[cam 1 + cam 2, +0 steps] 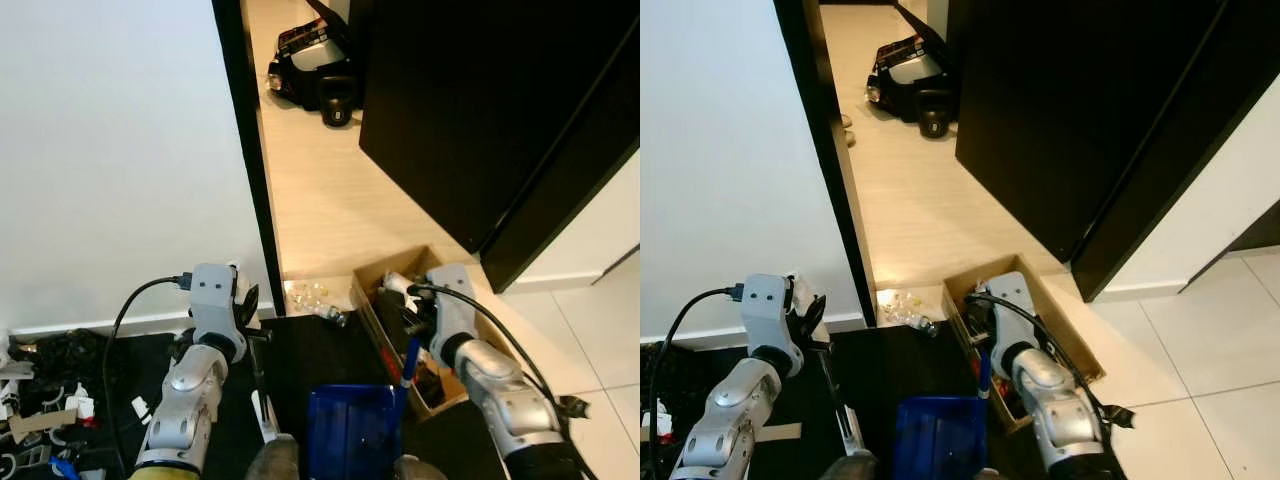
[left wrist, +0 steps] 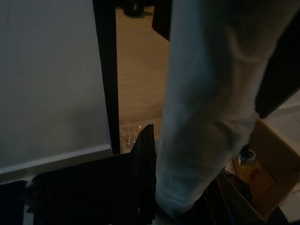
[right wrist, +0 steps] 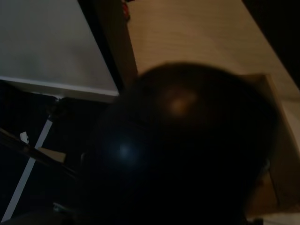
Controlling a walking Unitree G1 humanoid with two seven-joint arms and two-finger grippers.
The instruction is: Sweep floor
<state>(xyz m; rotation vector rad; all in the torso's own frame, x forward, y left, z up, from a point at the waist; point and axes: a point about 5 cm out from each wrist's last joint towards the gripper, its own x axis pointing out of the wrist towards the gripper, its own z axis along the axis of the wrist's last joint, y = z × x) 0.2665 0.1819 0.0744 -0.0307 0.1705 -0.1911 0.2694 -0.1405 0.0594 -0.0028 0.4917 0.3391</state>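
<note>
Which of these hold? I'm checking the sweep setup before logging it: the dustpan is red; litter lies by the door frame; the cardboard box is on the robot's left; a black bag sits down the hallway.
1. The dustpan is red. False: it is blue.
2. Litter lies by the door frame. True.
3. The cardboard box is on the robot's left. False: it is on its right.
4. A black bag sits down the hallway. True.

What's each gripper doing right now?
Left gripper: closed on the broom handle.
Right gripper: holds the blue dustpan handle; fingers can't be made out.
</note>
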